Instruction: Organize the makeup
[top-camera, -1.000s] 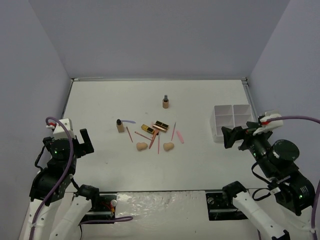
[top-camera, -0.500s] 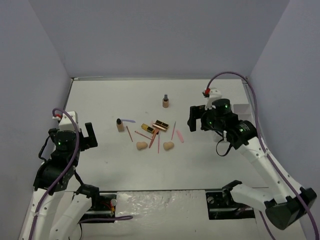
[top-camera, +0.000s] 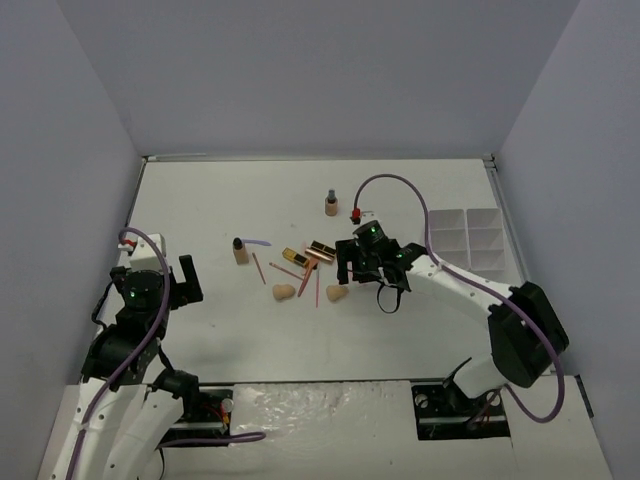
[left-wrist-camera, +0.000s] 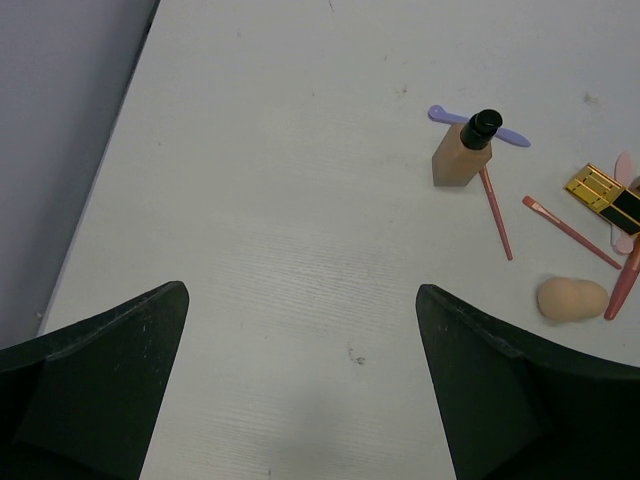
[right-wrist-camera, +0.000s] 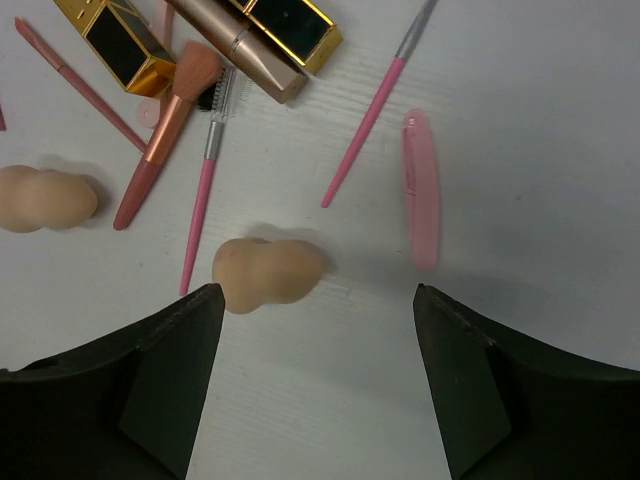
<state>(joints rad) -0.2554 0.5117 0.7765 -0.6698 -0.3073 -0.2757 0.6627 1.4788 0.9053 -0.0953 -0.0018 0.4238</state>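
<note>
The makeup lies scattered mid-table: a tan bottle (top-camera: 330, 206) at the back, another tan bottle (top-camera: 240, 251) (left-wrist-camera: 463, 155) with a lilac stick (left-wrist-camera: 515, 137) behind it, two gold-black lipstick tubes (top-camera: 293, 259) (right-wrist-camera: 125, 45), thin pink sticks (right-wrist-camera: 375, 110) and a flat pink stick (right-wrist-camera: 420, 188). Two peach sponges (top-camera: 284, 292) (top-camera: 337, 294) lie at the front. My right gripper (top-camera: 360, 275) (right-wrist-camera: 315, 292) hangs open just above the nearer sponge (right-wrist-camera: 268, 273), which sits close to its left fingertip, in line with the gap between the jaws. My left gripper (top-camera: 180, 285) (left-wrist-camera: 300, 290) is open over bare table, left of the pile.
The white six-compartment tray (top-camera: 468, 240) stands at the right edge of the table, behind the right arm. Grey walls close in the table on the left, back and right. A rose brush (right-wrist-camera: 165, 140) lies among the sticks.
My right arm has swung from the tray side leftward over the pile and lowered near the right sponge. The left arm has edged slightly forward and to the right.
</note>
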